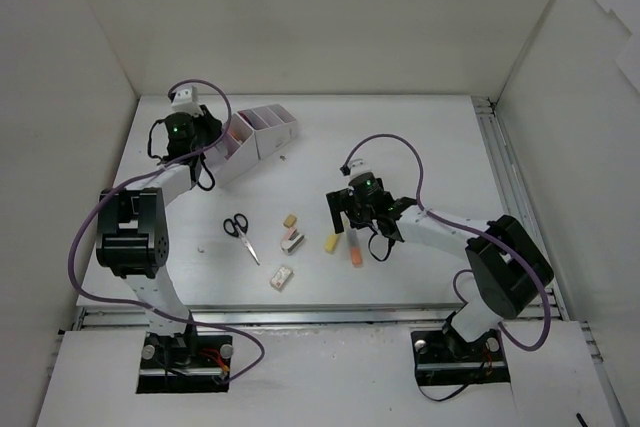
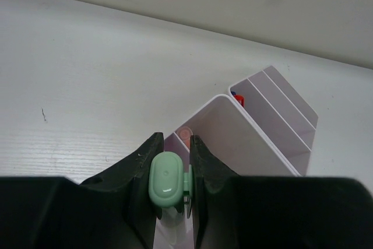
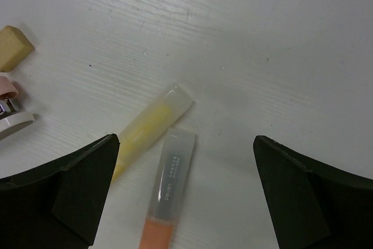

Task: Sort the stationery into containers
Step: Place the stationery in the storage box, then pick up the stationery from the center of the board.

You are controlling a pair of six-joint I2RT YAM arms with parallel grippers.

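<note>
Stationery is seen scattered on the white table (image 1: 420,147) in front of the arms: black-handled scissors (image 1: 240,235), a beige eraser (image 1: 291,219), a pink and white item (image 1: 293,240), a yellow highlighter (image 1: 332,243), an orange highlighter (image 1: 355,250) and a small white block (image 1: 281,277) nearest the bases. The pale lilac organizer (image 1: 262,130) is placed at the far left of the table, its slanted compartments set in a row. The left gripper (image 2: 173,144) is held over the organizer's end compartment, its jaws pinched on a pale green item (image 2: 166,179) with a rounded end; what kind of item it is cannot be told. A pinkish round object (image 2: 185,134) is seen low in that end compartment, and something red and blue (image 2: 238,97) in the next one. The right gripper (image 3: 186,141) is positioned above the two highlighters, its jaws spread wide and nothing gripped. In the right wrist view the yellow highlighter (image 3: 152,125) and the orange highlighter (image 3: 172,185) are shown lying just beside each other between the fingers (image 3: 81,185), with the beige eraser (image 3: 13,48) off to the left.
</note>
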